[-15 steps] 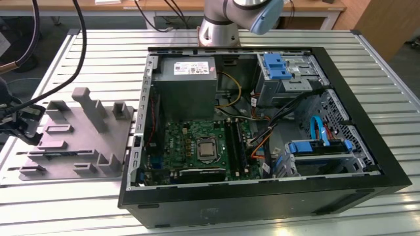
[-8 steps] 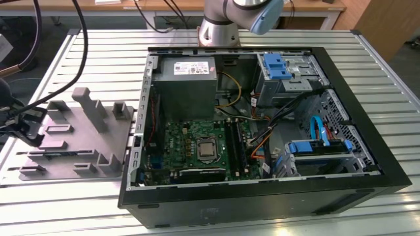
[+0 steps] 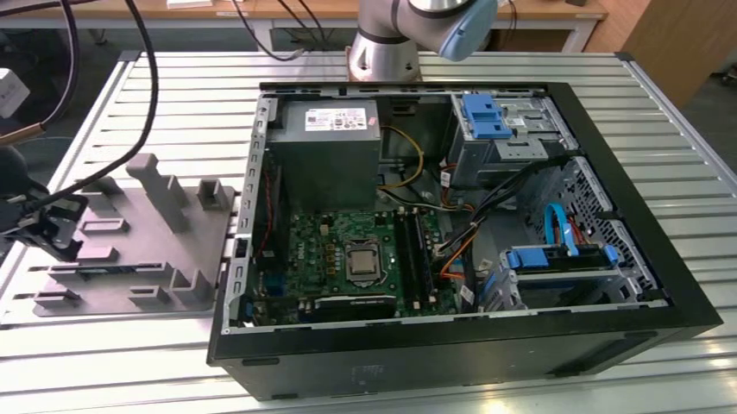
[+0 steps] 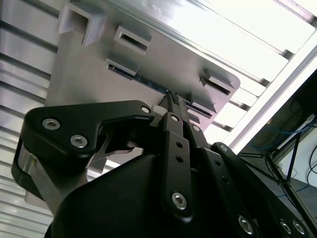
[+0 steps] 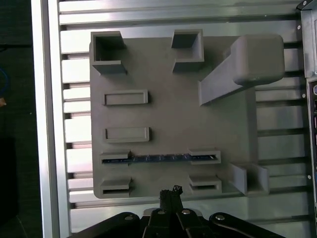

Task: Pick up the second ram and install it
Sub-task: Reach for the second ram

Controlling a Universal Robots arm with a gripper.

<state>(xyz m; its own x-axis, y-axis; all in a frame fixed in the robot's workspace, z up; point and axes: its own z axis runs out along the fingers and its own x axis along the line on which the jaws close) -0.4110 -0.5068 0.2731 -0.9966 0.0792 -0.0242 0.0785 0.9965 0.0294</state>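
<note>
1. Currently the second ram (image 5: 168,157) sits in a long slot of the grey holder (image 5: 168,114), near the holder's edge closest to the claw.
2. Its long axis runs along that edge, crosswise to the claw's reach.
3. The claw (image 5: 171,190) hovers at that edge, apart from the ram, tips pinched narrow and holding nothing.
4. The holder rests on the slatted desk (image 5: 148,17).

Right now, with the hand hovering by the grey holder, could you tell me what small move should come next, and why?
Probably shift the hand forward until it is centred over the second ram. The stick lies in its slot in the grey holder, while the hand sits short of it, near the holder's edge, holding nothing.
</note>
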